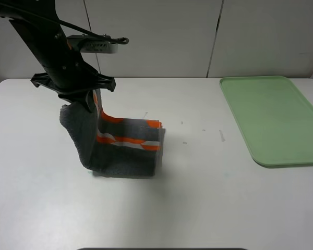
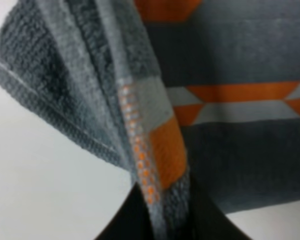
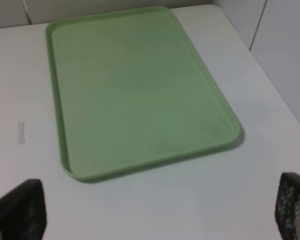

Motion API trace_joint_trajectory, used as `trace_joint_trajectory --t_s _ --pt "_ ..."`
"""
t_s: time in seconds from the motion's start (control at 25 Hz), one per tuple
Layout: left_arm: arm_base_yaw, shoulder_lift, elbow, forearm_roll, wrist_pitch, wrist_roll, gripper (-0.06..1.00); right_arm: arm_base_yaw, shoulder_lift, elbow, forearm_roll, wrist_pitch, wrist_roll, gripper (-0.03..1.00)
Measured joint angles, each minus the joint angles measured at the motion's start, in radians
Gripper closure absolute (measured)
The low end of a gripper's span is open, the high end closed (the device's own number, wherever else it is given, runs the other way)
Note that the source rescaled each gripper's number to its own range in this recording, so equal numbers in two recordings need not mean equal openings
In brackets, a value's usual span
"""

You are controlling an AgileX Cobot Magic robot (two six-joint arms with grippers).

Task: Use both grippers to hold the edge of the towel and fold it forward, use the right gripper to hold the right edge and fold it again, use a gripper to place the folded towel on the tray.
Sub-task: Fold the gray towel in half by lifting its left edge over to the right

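**High view.** The left arm [image 1: 57,52] reaches in from the upper left. The left jaws are shut on a bunched part of the towel [image 1: 126,156], held up above the desk [image 1: 198,208]. From the grip the dark grey cloth hangs down in a twisted strip. Its lower part rests in a loose fold on the desk, left of centre, with orange patches [image 1: 129,140] and a pale band showing on the side facing the camera. The tray [image 1: 271,117] lies flat at the right of the desk, well apart from the towel. The right jaws are outside this view.

**Left wrist view.** Two black fingers [image 2: 210,227] pinch a gathered fold of towel [image 2: 240,150], closed down to the thickness of the cloth. An orange patch and a line of orange stitches run along the pinched hem. More grey cloth with orange and pale grey shapes spreads behind, and white desk shows beside it.

**Right wrist view.** The right jaws stand wide open and hold nothing. The two black fingertips [image 3: 17,210] are far apart with bare desk between them. The tray [image 3: 140,90] lies on the desk beyond them, its whole rim in sight.
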Motion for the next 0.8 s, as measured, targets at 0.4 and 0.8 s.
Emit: trace_joint_trajectory --t_s 0.4,0.8 --pt "-0.123 0.063 0.000 -0.016 -0.013 -0.033 0.87 0.000 0.000 0.000 0.000 0.000 0.000 -0.03" --pt "-0.164 0.129 0.000 -0.056 -0.095 -0.034 0.87 0.000 0.000 0.000 0.000 0.000 0.000 -0.03"
